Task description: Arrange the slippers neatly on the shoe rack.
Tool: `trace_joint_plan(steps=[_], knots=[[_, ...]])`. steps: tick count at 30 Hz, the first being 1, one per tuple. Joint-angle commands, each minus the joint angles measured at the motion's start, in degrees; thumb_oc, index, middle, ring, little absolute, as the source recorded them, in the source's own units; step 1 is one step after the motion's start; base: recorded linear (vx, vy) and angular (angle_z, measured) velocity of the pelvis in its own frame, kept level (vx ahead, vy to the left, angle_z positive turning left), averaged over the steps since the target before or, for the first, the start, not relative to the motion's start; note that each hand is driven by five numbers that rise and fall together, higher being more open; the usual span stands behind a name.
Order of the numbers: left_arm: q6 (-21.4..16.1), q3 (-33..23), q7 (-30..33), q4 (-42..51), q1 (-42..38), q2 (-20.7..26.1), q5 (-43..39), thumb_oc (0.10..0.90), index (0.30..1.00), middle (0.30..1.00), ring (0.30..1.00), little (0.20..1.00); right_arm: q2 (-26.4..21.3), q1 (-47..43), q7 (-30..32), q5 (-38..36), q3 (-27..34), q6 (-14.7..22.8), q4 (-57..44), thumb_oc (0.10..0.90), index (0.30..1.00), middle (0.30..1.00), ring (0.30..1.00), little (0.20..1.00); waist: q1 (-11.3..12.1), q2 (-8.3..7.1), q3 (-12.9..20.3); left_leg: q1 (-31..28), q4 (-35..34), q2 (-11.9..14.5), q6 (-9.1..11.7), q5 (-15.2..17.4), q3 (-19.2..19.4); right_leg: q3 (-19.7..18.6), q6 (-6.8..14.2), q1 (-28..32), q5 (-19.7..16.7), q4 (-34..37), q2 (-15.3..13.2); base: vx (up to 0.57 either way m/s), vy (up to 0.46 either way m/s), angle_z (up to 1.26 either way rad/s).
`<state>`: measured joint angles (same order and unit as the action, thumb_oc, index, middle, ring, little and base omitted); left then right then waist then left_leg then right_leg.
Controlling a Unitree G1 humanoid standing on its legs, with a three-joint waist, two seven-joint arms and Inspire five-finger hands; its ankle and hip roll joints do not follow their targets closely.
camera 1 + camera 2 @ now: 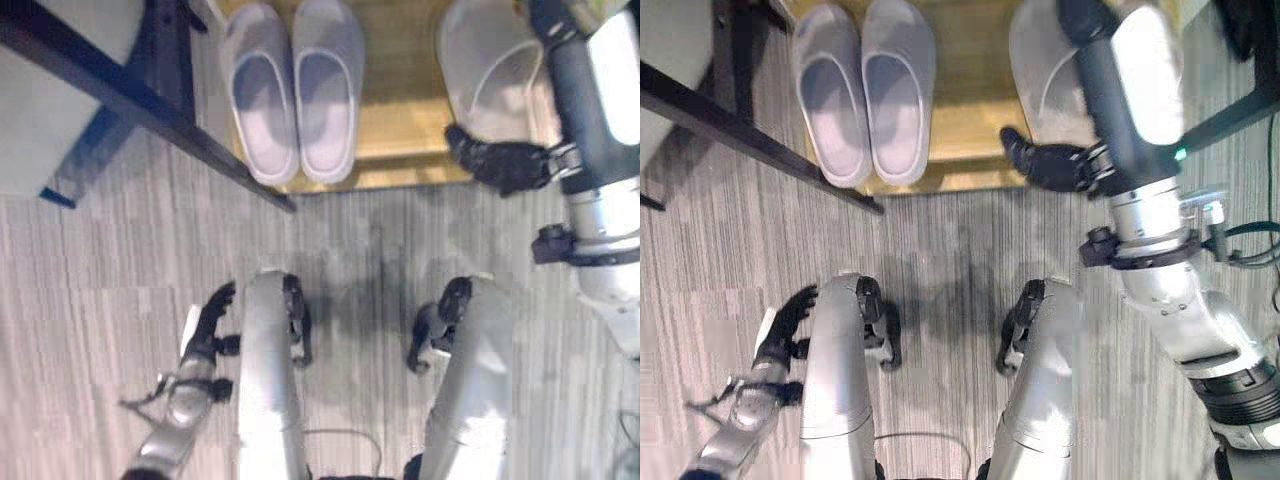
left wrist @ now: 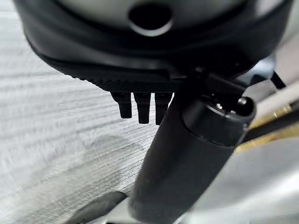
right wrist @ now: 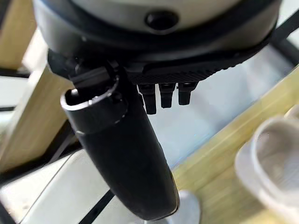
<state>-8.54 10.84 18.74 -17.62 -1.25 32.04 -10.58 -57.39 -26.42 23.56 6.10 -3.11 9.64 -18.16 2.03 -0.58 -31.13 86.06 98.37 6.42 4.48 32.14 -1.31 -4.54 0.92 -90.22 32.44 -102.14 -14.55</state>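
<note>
Two pale grey slippers (image 1: 260, 95) (image 1: 325, 85) lie side by side, toes away from me, on the wooden shelf (image 1: 400, 100) of the shoe rack. A third grey slipper (image 1: 490, 70) rests on the same shelf further right, partly hidden by my right arm. My right hand (image 1: 500, 160) hovers over the shelf at that slipper's right side, fingers straight and holding nothing; in its wrist view the slipper (image 3: 275, 158) lies apart from it. Low beside my leg hangs my left hand (image 1: 205, 330), open and empty.
The rack's black metal frame bar (image 1: 150, 110) runs diagonally left of the slipper pair, with a pale grey panel (image 1: 50, 110) beyond it. Grey striped carpet (image 1: 380, 260) spreads in front of the rack.
</note>
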Motion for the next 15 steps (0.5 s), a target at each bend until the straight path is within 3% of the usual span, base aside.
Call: trace_joint_plan(steps=[1, 2, 11, 13, 15], knots=[[-6.3, -3.0, 3.1, 4.3, -0.3, -0.5, 0.8, 0.8, 0.9, 0.9, 0.9, 0.9, -2.0, -2.7, 3.0, 1.3, 9.3, 5.4, -7.3, 0.8, 0.9, 0.9, 0.9, 0.9, 1.4, 1.74, 2.8, 3.9, -8.1, -2.8, -2.4, -5.4, -4.4, 4.1, -1.8, 4.1, -3.8, 8.9, -0.7, -0.19, 0.006, 0.03], [-6.5, -3.0, 3.1, 4.1, -0.5, -0.7, 0.8, 0.8, 0.9, 0.9, 0.9, 0.9, -1.3, -1.7, 2.7, 1.6, 9.2, 5.3, -6.9, 0.8, 0.9, 0.9, 0.9, 0.9, 1.1, 1.91, 3.6, 3.8, -10.4, -2.7, -2.5, -6.6, -4.4, 5.0, -1.5, 4.6, -4.4, 11.4, -0.6, -0.19, -0.019, 0.1], [-7.0, -1.2, -3.1, 0.7, 0.9, -2.4, 1.5, 0.8, 0.9, 0.9, 0.9, 0.9, 4.2, 13.0, -5.4, 8.6, 2.0, 2.5, 7.0, 0.8, 0.9, 0.9, 0.9, 0.9, 0.1, 1.0, 6.7, -21.3, -47.6, -2.5, -0.4, -20.7, -5.0, 13.4, 0.6, 29.5, -16.0, 48.6, 1.2, -0.16, -0.084, 0.17], [-6.8, -0.1, -4.8, -0.3, 1.7, -2.3, 2.3, 0.8, 0.9, 0.9, 0.9, 0.9, 6.9, 15.4, -7.0, 10.0, -1.2, 2.0, 12.3, 0.8, 0.9, 0.9, 0.9, 0.9, 0.4, 0.83, 7.8, -27.9, -55.6, -1.5, 0.2, -23.7, -5.3, 15.2, 1.4, 35.1, -17.9, 54.4, 1.7, 0.0, -0.08, 0.09], [-6.6, -0.1, -5.3, -0.7, 1.9, -2.0, 2.4, 0.8, 0.9, 0.9, 0.9, 0.9, 7.2, 15.6, -7.6, 11.0, -2.1, 1.3, 14.1, 0.8, 0.9, 0.9, 0.9, 0.9, 0.7, 0.93, 8.2, -29.9, -58.0, -1.2, 0.1, -24.5, -5.2, 16.1, 1.5, 36.9, -18.4, 56.3, 1.7, 0.05, -0.082, 0.11]])
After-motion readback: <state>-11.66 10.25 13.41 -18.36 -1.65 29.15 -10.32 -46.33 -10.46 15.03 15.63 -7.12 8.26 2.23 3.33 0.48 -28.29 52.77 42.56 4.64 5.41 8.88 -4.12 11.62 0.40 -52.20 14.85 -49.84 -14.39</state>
